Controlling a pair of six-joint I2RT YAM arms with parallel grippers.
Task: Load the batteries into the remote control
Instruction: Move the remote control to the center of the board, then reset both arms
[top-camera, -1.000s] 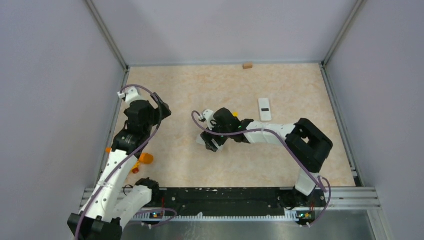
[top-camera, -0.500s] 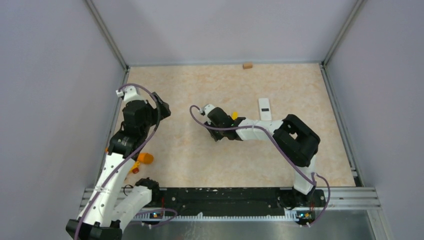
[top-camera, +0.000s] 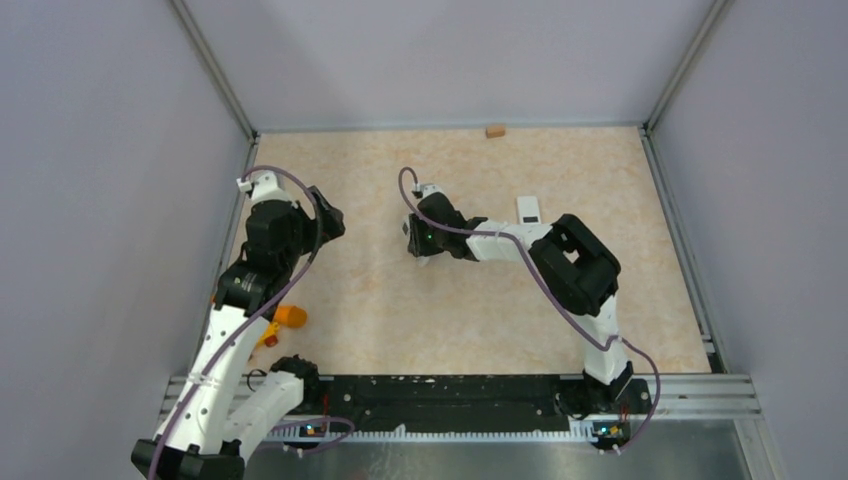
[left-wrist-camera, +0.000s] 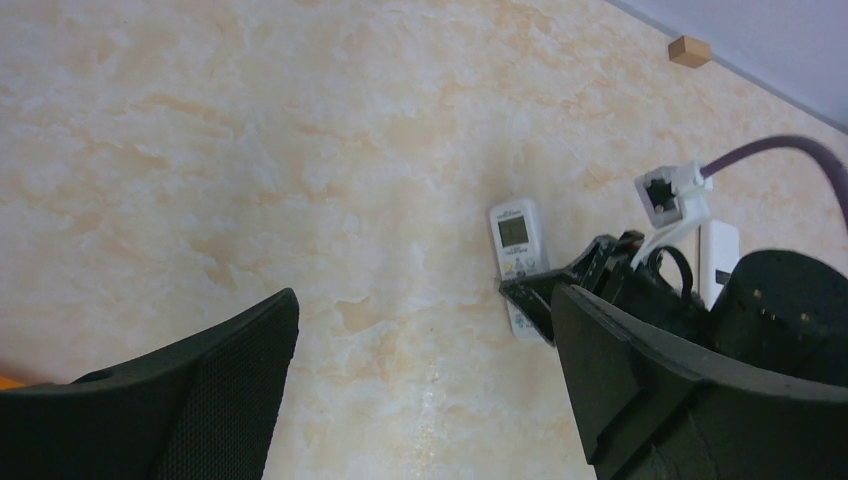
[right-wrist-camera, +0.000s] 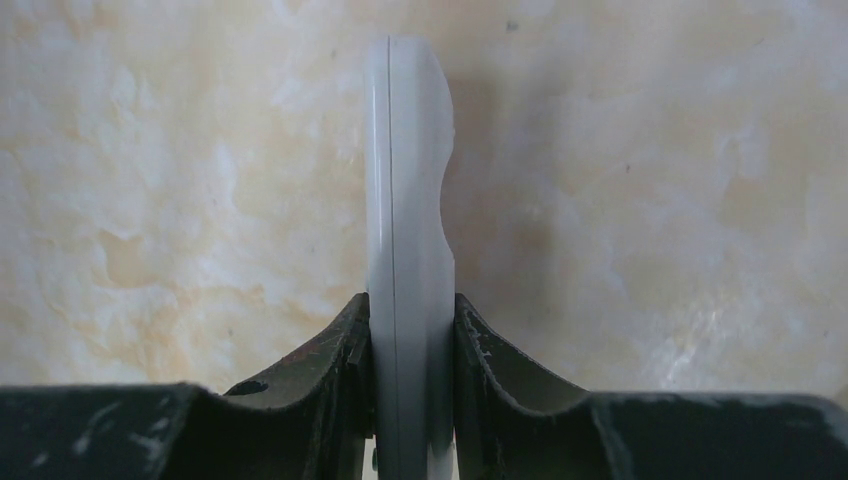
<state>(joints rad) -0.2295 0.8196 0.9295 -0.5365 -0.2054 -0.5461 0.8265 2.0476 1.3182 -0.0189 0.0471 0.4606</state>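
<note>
Work surface as I view it from my station: a beige marbled tabletop (top-camera: 400, 320), with the slim white remote control (top-camera: 528, 205), only partly in view, taken as the landmark. Beyond it and slightly to its left, a small tan block (top-camera: 494, 130) sits at the table's far edge. Directly to its left is a screen remote (left-wrist-camera: 513, 232), and I cannot tell whether that one rests on the surface. Well apart from the landmark, toward the near left corner, lie an orange cylinder (top-camera: 293, 316) and, just nearer than it, a small orange-red piece (top-camera: 270, 340).
</note>
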